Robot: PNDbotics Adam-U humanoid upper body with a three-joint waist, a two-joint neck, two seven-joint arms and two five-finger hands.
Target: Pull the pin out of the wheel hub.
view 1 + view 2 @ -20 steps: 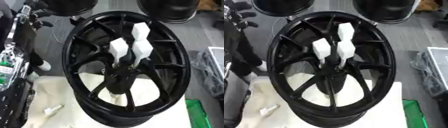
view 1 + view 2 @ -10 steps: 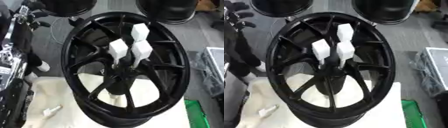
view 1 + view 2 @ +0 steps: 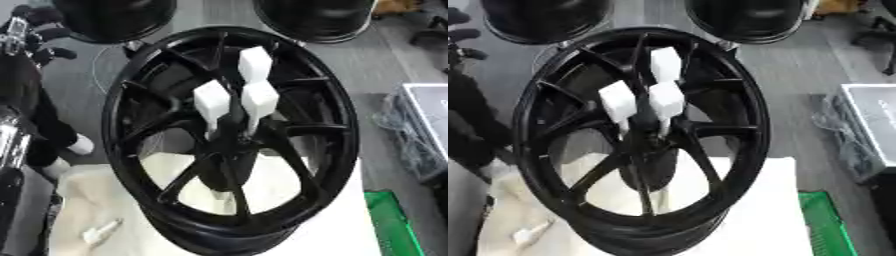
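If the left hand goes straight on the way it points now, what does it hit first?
The left hand would likely meet the wheel rim first; depth is unclear.

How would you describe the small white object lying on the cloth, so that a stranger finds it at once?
Start at the big black wheel in the middle, which stands on a cream cloth. Look at the cloth by the wheel's lower left rim: there lies a small white object. Unlike the three white blocks at the hub, it lies flat, outside the wheel.
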